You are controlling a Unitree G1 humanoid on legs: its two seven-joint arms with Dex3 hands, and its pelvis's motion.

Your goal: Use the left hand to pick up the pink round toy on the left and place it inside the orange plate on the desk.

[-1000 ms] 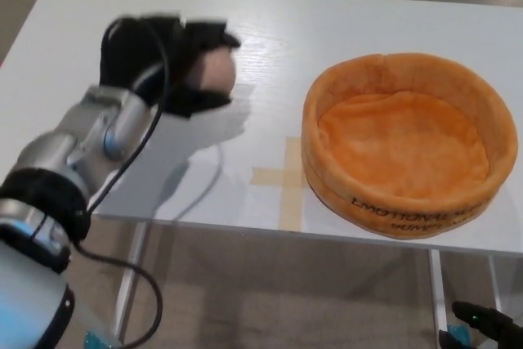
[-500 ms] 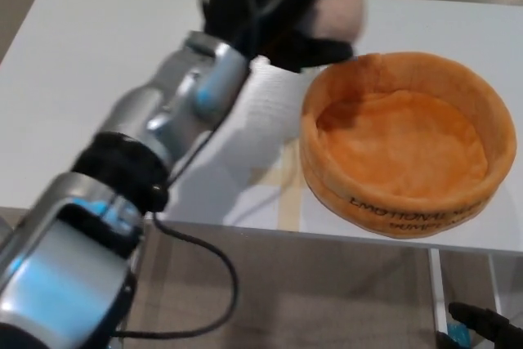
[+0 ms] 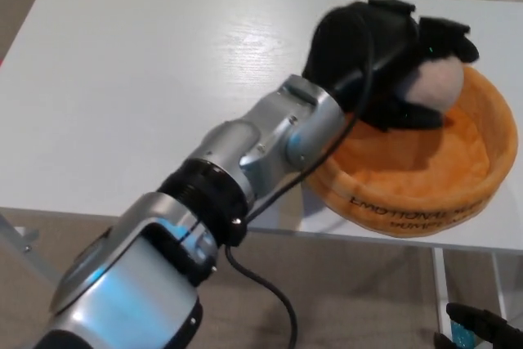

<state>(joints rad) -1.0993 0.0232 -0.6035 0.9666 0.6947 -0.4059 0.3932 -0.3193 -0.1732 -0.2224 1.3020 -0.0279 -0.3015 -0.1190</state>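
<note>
My left hand (image 3: 384,59) reaches across the white table (image 3: 131,96) and hovers over the orange plate (image 3: 458,177). Its black fingers are shut on the pink round toy (image 3: 435,83), which shows between them above the plate's inside. The plate is a soft round basket with a raised rim, and my arm hides its left part. My right hand (image 3: 482,328) shows only as dark fingertips at the bottom right corner, below the table's edge.
The table's front edge runs across the lower half of the head view, with the floor and table legs (image 3: 437,271) below it. A black cable (image 3: 270,300) hangs from my left forearm.
My left hand has carried the pink toy to the right, from the table's left part, past the plate's rim, to above the plate's inside. The arm now covers the tape cross.
</note>
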